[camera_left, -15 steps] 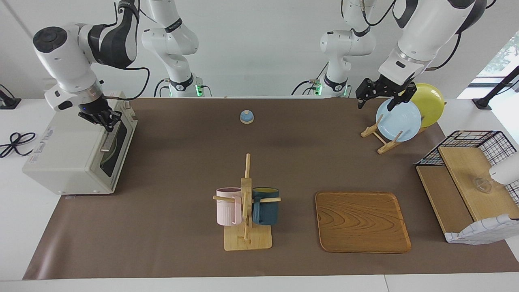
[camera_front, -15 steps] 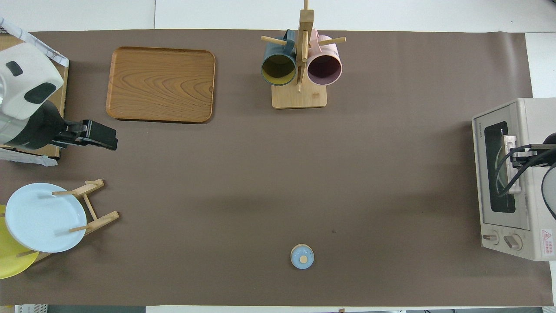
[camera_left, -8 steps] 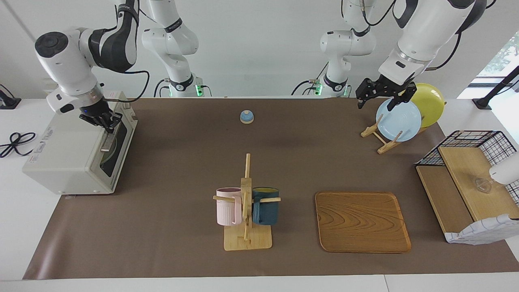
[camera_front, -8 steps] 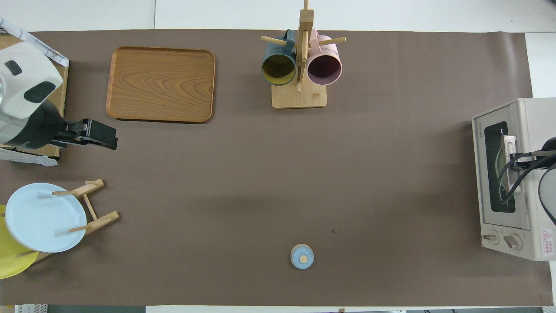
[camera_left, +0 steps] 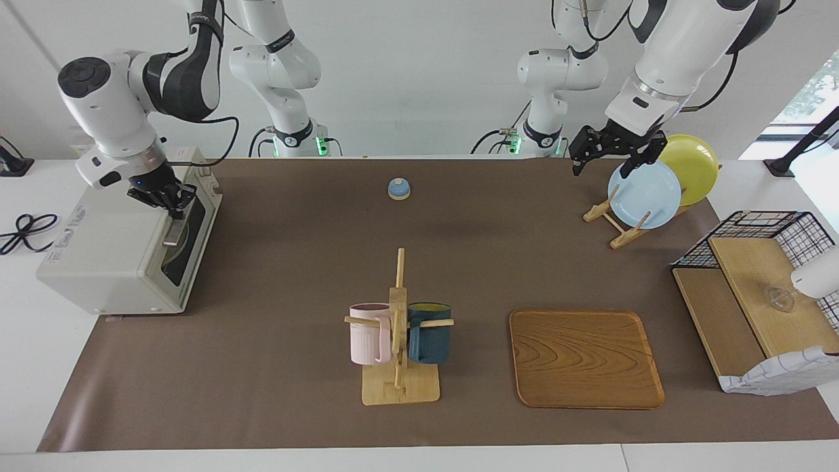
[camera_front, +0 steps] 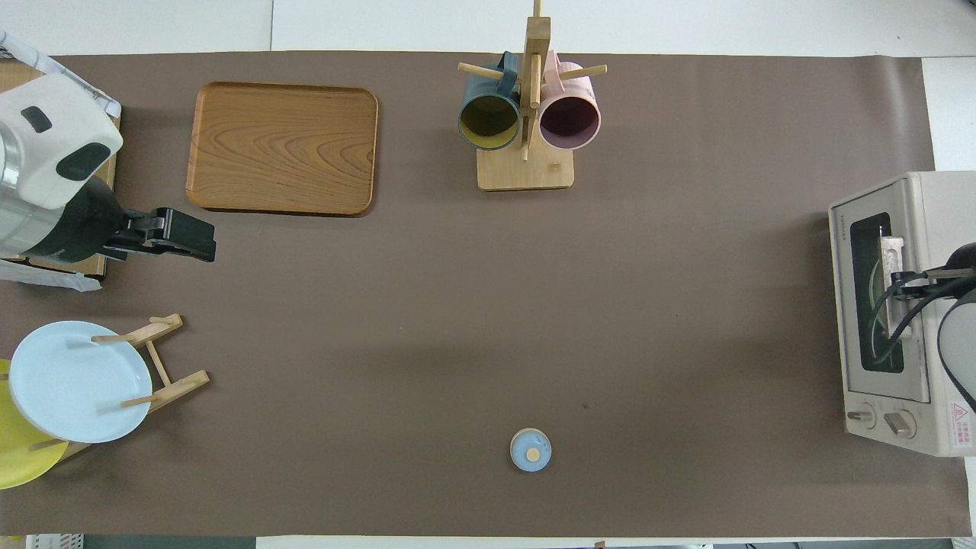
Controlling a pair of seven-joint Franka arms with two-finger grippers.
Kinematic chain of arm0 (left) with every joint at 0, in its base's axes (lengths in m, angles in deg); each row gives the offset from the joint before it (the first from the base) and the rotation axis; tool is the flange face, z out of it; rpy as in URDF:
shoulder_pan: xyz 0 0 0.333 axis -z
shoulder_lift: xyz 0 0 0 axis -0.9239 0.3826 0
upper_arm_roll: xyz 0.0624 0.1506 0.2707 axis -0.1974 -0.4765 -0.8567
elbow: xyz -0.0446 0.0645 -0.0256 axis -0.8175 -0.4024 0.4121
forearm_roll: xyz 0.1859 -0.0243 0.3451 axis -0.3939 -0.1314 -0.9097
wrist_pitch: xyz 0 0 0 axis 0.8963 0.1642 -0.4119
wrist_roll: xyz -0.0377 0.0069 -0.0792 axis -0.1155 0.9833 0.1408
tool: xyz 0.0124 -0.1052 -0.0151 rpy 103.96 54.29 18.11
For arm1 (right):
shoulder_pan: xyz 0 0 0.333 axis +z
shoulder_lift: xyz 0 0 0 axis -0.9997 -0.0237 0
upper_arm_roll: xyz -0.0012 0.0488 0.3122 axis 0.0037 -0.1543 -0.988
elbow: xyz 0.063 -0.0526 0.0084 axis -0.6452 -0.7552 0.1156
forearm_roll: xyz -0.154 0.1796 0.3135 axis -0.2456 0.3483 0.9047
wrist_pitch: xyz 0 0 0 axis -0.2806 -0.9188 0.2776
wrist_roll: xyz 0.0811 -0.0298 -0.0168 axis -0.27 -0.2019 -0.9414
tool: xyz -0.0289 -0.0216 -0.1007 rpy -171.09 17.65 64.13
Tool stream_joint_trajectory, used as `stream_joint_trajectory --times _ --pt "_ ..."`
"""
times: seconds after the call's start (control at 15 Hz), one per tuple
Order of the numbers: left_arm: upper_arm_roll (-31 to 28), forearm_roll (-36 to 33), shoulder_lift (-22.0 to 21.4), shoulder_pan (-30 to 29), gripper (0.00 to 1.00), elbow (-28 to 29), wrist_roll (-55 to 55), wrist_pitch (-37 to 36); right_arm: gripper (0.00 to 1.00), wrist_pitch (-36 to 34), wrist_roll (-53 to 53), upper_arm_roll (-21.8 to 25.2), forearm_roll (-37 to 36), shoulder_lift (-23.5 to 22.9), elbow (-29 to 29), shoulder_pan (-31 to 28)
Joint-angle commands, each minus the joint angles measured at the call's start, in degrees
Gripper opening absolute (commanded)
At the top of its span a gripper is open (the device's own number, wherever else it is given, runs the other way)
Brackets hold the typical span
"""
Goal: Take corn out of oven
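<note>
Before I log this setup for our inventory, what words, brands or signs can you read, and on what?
Boxy off-white toaster oven, top of its door frame: a short brand word, too small to read.
Oven top, by the two knobs: red warning triangle sticker, its text too small to read.
Oven top in the facing view: a grey printed word, blurred.
Nothing else bears readable text.

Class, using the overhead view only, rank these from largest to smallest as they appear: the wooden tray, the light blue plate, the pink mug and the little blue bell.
1. Wooden tray
2. Light blue plate
3. Pink mug
4. Blue bell

The gaps are clear; no two look alike.
</note>
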Motion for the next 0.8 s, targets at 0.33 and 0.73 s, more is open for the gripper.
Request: stream_joint_trajectory --times 0.33,0.73 --pt "-0.5 -0.5 -1.8 0.7 1.00 2.2 1.1 1.3 0.00 11.5 -0.7 -0.3 -0.6 -7.3 -3.6 3.4" --pt "-0.5 -0.5 -1.8 0.7 1.00 2.1 1.1 1.4 0.00 17.8 5.7 -0.7 -0.5 -9.9 -5.7 8.2"
